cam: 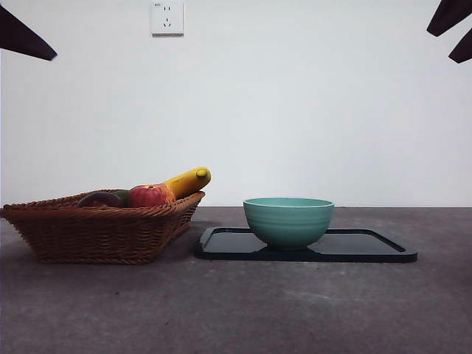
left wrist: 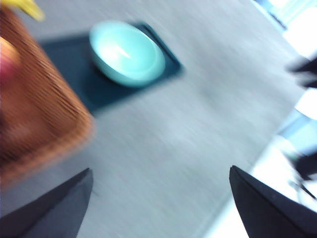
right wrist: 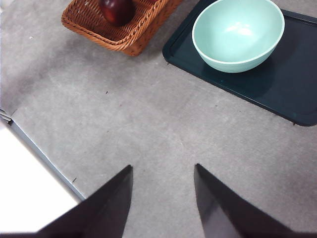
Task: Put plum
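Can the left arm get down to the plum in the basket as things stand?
Probably yes. The plum lies on top in the open wicker basket, beside the apple, with nothing covering it. The left end effector is open, holds nothing and hangs over bare table next to the basket.

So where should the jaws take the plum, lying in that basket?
Probably from above, jaws closing across the widest part of the plum. It is round and sits low inside the wicker basket, whose rim blocks a sideways approach, and the apple lies close beside it.
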Action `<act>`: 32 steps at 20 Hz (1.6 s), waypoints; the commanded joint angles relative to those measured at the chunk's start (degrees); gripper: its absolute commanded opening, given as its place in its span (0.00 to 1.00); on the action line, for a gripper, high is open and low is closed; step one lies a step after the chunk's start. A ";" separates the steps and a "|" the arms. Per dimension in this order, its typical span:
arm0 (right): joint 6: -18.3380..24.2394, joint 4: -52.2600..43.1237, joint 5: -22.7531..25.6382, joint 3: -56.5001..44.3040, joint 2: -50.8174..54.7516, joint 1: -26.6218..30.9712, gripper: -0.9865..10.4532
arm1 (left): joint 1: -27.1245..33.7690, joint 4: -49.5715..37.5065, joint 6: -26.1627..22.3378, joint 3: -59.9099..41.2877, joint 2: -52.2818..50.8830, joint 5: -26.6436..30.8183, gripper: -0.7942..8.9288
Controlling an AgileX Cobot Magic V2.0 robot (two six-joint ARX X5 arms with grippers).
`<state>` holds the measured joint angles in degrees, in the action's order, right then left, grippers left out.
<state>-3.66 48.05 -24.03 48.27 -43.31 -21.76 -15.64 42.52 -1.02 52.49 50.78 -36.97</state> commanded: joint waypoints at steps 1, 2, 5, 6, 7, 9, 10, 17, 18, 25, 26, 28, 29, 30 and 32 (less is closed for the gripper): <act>-0.37 -0.48 -0.15 0.24 -0.39 -0.35 0.26 | -0.24 3.69 -3.30 1.25 -0.68 -1.62 0.53; -0.37 -0.48 -0.15 0.24 -0.39 -0.35 0.26 | -0.24 4.76 -4.11 1.25 -0.85 -1.62 0.53; -0.37 -0.46 -0.15 0.22 -0.39 -0.35 0.26 | -0.24 5.49 -4.55 1.25 -0.90 -1.62 0.53; -0.37 -0.46 -0.15 0.24 -0.39 -0.35 0.26 | -0.24 5.49 -4.55 1.25 -0.90 -1.62 0.53; -0.37 -0.46 -0.15 0.24 -0.39 -0.35 0.26 | -0.24 5.51 -4.55 1.25 -0.90 -1.62 0.53; -0.39 -0.46 -0.15 0.24 -0.39 -0.35 0.26 | -0.24 5.51 -4.55 1.25 -0.90 -1.62 0.53; -0.39 -0.46 -0.15 0.24 -0.39 -0.35 0.26 | -0.24 5.49 -4.57 1.25 -0.90 -1.62 0.53; -3.78 -1.68 0.04 0.24 -0.44 -0.35 0.26 | -0.24 5.49 -4.74 1.25 -0.90 -1.62 0.53; -5.73 -2.58 0.04 0.26 -0.46 -0.35 0.26 | -0.24 5.49 -4.74 1.25 -0.90 -1.62 0.53; -9.88 -5.42 3.56 5.35 -7.43 1.16 0.29 | -0.24 5.55 -4.74 1.25 -0.90 -1.62 0.53; -9.79 -5.42 3.74 7.52 -9.90 1.66 0.29 | -0.24 5.55 -4.74 1.25 -0.90 -1.62 0.53; -8.48 -5.46 5.53 11.89 -14.95 2.32 0.29 | -0.24 5.55 -4.74 1.25 -0.90 -1.62 0.53; -7.72 -5.62 6.25 13.94 -17.42 2.51 0.29 | -0.24 5.57 -4.74 1.25 -0.90 -1.62 0.53; -7.15 -5.62 6.80 16.35 -20.44 2.62 0.30 | -0.24 5.62 -4.74 1.25 -0.90 -1.62 0.53; -5.55 -5.62 8.09 20.63 -26.18 3.10 0.30 | -0.24 5.68 -4.74 1.25 -0.90 -1.62 0.53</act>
<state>-10.63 42.78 -16.27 67.79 -68.40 -18.55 -15.66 48.36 -5.04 52.49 49.58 -38.11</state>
